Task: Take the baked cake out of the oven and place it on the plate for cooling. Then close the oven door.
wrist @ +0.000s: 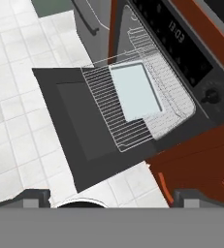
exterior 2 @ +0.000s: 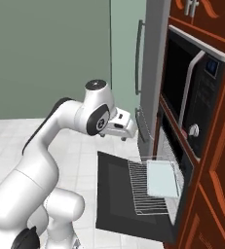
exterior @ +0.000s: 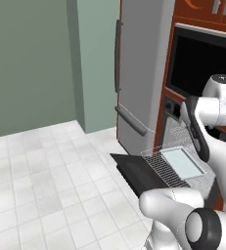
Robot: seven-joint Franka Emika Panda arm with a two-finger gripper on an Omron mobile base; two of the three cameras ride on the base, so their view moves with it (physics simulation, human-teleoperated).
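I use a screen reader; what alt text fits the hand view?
The oven door lies open and flat, with a wire rack pulled out over it carrying a pale tray. The oven control strip with display and a knob runs along the right, white floor tiles on the left.

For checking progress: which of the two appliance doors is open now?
The oven door, the lower black panel, lies folded down flat with the wire rack pulled out over it. The microwave door above stays shut.
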